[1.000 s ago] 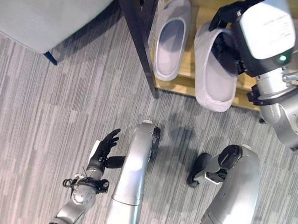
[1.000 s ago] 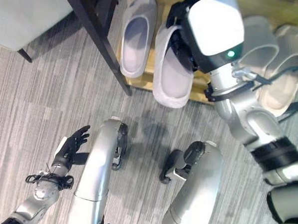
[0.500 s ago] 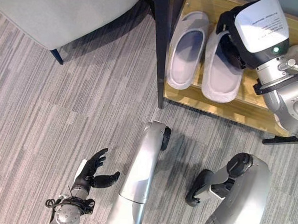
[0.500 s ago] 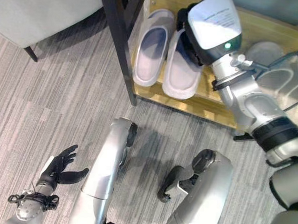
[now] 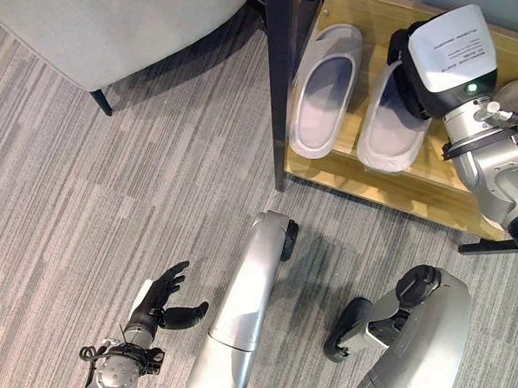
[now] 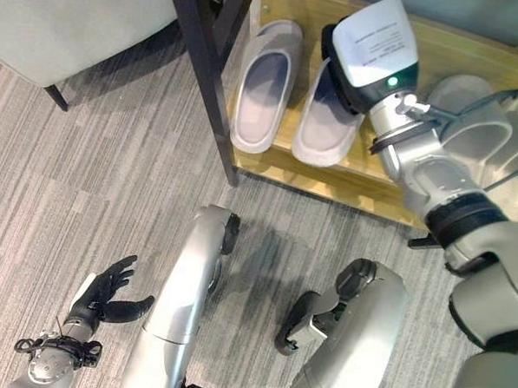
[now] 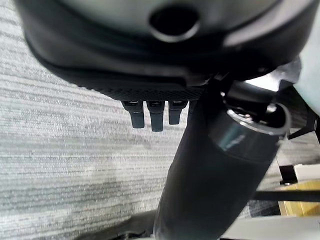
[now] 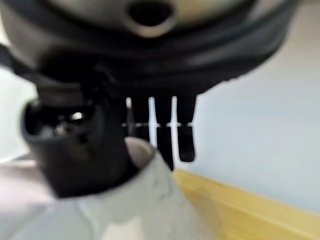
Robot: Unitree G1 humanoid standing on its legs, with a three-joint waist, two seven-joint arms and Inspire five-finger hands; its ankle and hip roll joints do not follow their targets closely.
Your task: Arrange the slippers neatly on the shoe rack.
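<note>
slipper point(image 5: 391, 131) gripped at its toe end by right hand point(image 5: 404, 76), laid by its mate point(image 5: 323, 93) near rack point(image 5: 390, 185) front edge for a tidy pair.

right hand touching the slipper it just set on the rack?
Touching. In the left eye view the right hand reaches into the right slipper; the right wrist view shows its thumb against the slipper's white upper.

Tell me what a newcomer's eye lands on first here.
First, the right hand on the wooden shoe rack, gripping the toe end of a pale slipper that lies beside a matching slipper. Next, the left hand held low over the grey striped carpet, fingers relaxed and empty. A black rack post stands left of the pair.
</note>
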